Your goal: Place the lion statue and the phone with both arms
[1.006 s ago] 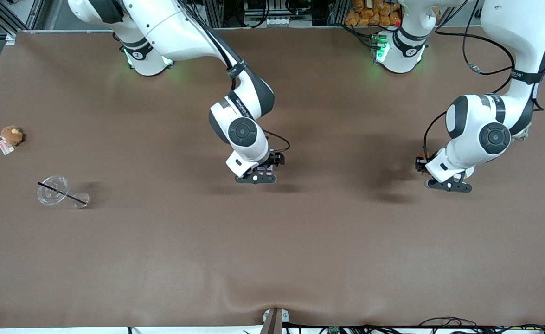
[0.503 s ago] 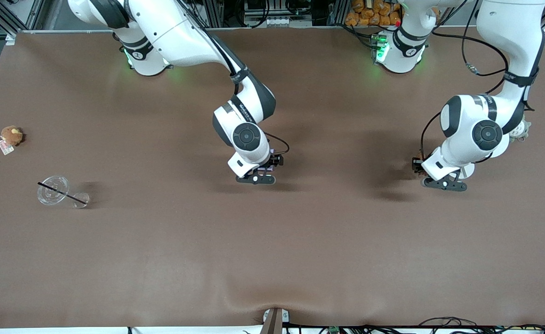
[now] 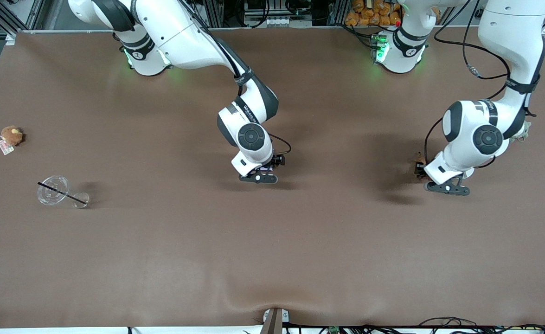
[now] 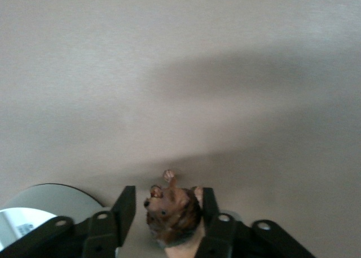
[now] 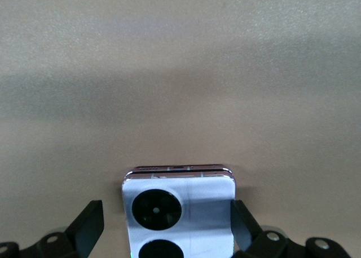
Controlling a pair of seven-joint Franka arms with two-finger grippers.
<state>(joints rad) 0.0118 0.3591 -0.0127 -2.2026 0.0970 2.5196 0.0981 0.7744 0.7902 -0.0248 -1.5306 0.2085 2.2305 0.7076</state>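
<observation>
The lion statue (image 4: 172, 213), small and orange-brown with a dark mane, sits between the fingers of my left gripper (image 4: 169, 193). One finger (image 4: 125, 204) stands a little apart from it and the other is against its mane. In the front view a brown bit of the lion statue (image 3: 419, 160) shows beside the left gripper (image 3: 420, 168), low over the table toward the left arm's end. The lavender-white phone (image 5: 186, 213) with two black circles lies between the spread fingers of my right gripper (image 5: 166, 207), with a gap on one side. The right gripper (image 3: 272, 164) is low at mid-table.
A round brown plush toy with a tag (image 3: 11, 135) and a tipped clear cup with a black straw (image 3: 61, 192) lie toward the right arm's end. A grey-white plush toy (image 3: 523, 130) peeks out beside the left arm. The brown table (image 3: 272, 255) is bare nearer the front camera.
Both arms shifted only slightly over the same spots. The left hand moved a little toward the left arm's end, and the right hand edged slightly nearer the front camera.
</observation>
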